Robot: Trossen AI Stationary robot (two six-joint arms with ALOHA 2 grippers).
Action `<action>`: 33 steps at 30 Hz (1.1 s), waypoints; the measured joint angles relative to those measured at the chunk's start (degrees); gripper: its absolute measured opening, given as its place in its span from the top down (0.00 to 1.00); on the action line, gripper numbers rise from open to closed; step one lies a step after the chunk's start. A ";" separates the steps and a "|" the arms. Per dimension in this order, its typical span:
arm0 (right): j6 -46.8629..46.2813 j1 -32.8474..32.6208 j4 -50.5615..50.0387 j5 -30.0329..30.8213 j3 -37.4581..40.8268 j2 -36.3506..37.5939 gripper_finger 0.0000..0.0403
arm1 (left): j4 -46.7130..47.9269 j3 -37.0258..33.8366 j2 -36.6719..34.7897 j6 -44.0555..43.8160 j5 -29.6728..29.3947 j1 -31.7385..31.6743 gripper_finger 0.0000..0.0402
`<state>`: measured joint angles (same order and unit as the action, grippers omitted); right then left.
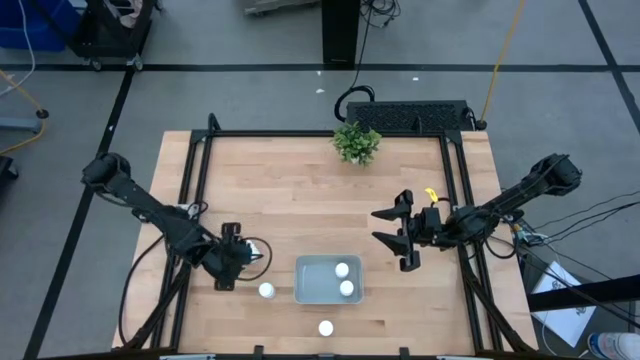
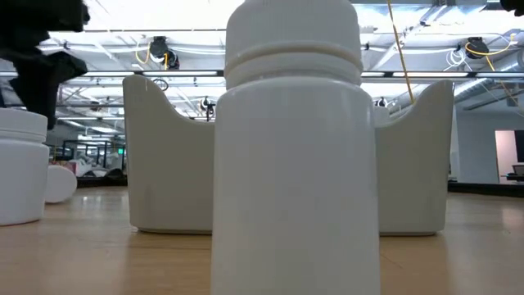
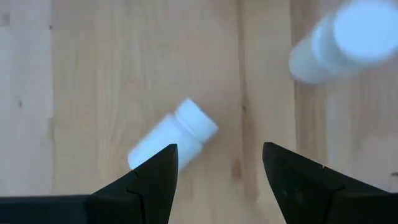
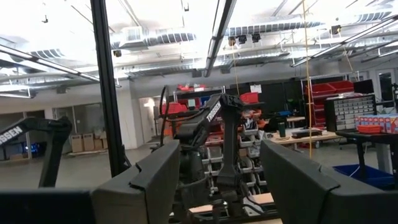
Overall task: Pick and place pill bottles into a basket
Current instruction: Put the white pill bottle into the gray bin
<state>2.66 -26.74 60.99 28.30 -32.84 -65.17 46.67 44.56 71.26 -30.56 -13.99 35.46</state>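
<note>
Five pill bottles show from above, one partly hidden under the left end effector. The left end effector hangs low over the worktop, fingers spread and empty; one bottle stands just beside it, another nearer the front edge. Two bottles sit inside the basket. The right end effector, partly open and empty, is raised beyond the basket's right side.

Bright, even overhead light falls on the desk, casting only faint shadows. The low view's nearest pill bottle looks soft, perhaps too close to focus. In the left wrist view, the bottle at two o'clock blurs. Ceiling lamps glare in the right wrist view.
</note>
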 joint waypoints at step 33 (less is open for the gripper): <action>-0.47 0.04 0.07 0.14 -0.02 -0.63 0.47 | -19.97 -11.60 9.26 27.69 -4.92 -8.28 0.40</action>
<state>2.20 -26.70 61.06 28.45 -32.86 -65.80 26.70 32.96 80.52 -2.87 -18.91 27.18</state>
